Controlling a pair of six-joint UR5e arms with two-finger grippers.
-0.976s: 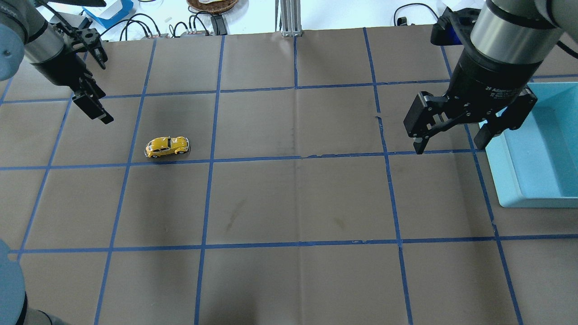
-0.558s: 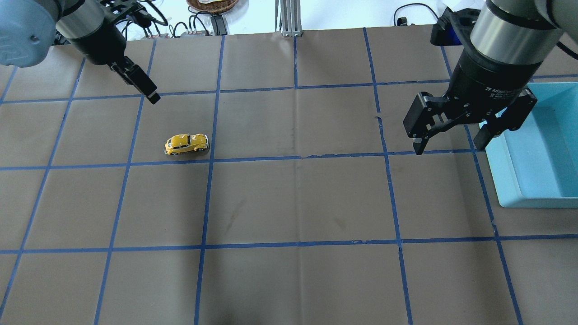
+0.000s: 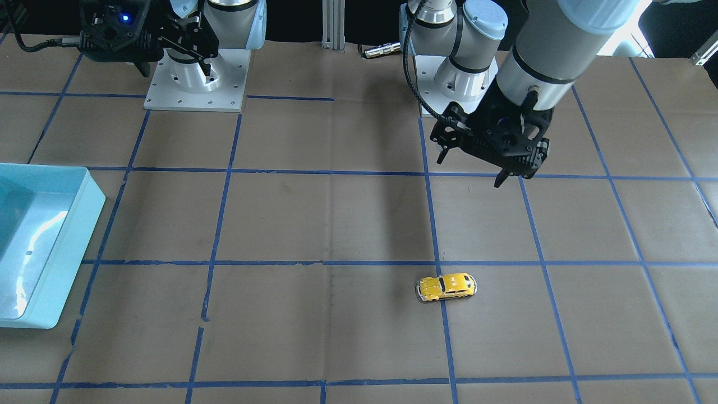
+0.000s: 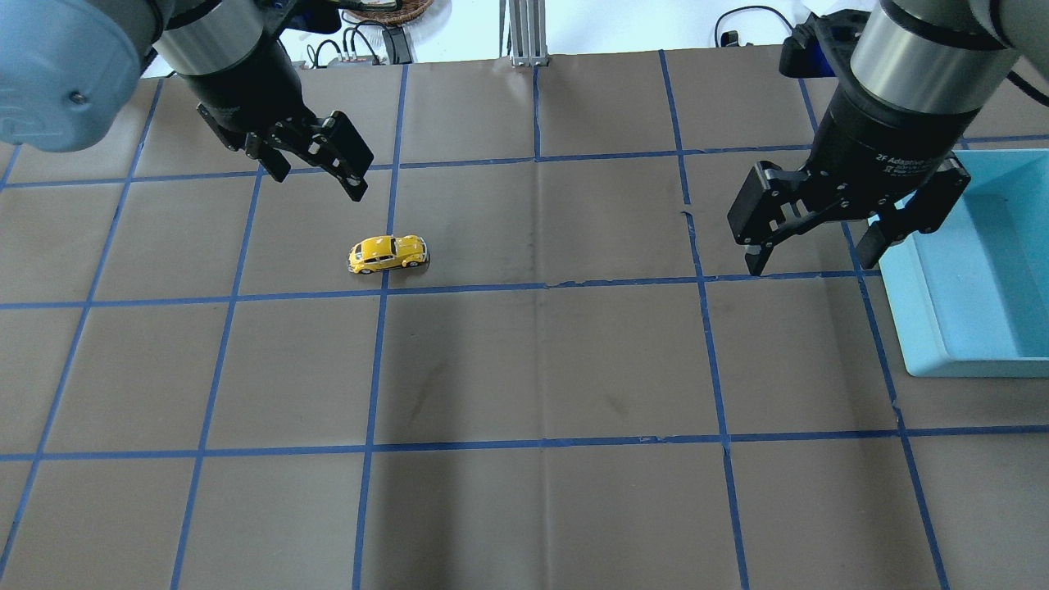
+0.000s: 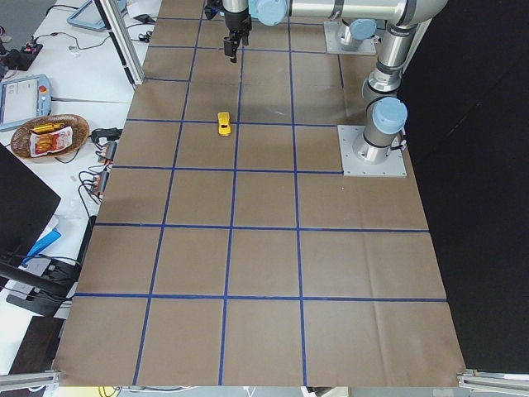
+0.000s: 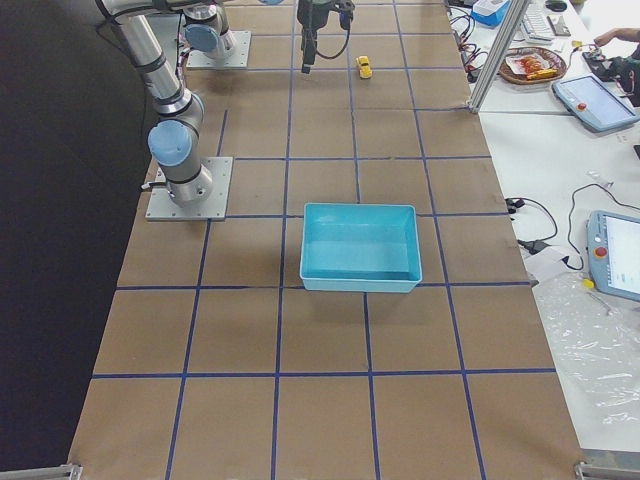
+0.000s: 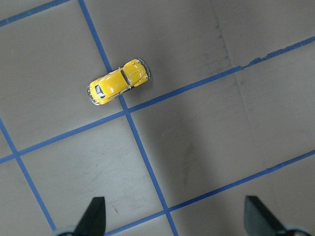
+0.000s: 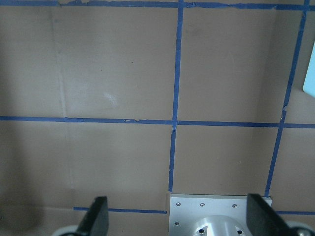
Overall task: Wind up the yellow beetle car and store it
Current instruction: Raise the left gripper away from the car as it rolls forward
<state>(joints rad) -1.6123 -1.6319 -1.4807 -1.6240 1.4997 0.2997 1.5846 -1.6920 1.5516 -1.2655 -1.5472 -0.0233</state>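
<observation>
The yellow beetle car (image 4: 388, 253) stands on its wheels on the brown table, across a blue tape line, left of centre. It also shows in the front view (image 3: 446, 287) and the left wrist view (image 7: 119, 81). My left gripper (image 4: 318, 182) is open and empty, held above the table just beyond and left of the car, not touching it. In the left wrist view (image 7: 177, 216) both fingertips show wide apart with nothing between. My right gripper (image 4: 811, 262) is open and empty, hovering at the right beside the bin. Its wrist view (image 8: 179, 216) shows mostly bare table.
A light blue bin (image 4: 901, 315) sits open on the right part of the table, also in the front view (image 3: 70, 241) and the right side view (image 6: 355, 285). Cables and a basket (image 4: 385, 8) lie beyond the far edge. An arm base plate (image 8: 216, 216) shows below the right gripper.
The car has rolled to the right in the overhead view, crossing a blue line. My left gripper has swung right after it, staying open. The right gripper has barely moved.
</observation>
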